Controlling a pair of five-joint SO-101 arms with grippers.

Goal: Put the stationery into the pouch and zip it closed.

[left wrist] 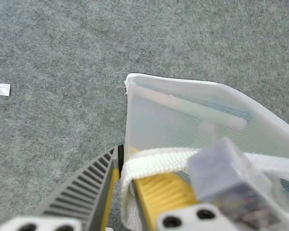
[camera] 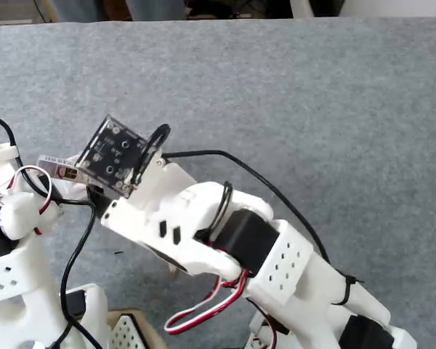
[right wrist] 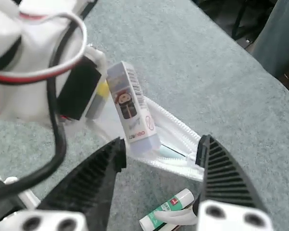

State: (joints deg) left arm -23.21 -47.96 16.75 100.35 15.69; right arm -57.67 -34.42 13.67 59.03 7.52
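– Right gripper (right wrist: 161, 143) hangs wide open over the pouch (right wrist: 178, 132), holding nothing. Which step is this?
– Loading, I'd say. Left gripper (left wrist: 124, 161) is clamped on the pouch's white webbing edge. A small barcoded box (right wrist: 131, 110) (an eraser, probably) leans tilted at the mouth, between the right jaws but apart from both.
– Anything already in?
– A pale stick (left wrist: 192, 107) shows through the mesh wall. A glue stick (right wrist: 167, 210) lies on the grey worktop (camera: 312, 94) just beside the pouch, so filling isn't finished and zipping is some way off.
– Next move?
– Probably nudge the box fully in, then fetch the glue stick. That calls for a low, flat pick close to the fabric, without dragging the pouch out of the left grip.
– What can't you tell?
– Whether the box's lower end sits inside or only rests on the rim, and how far the mouth is open. From above, the arms cover the pouch
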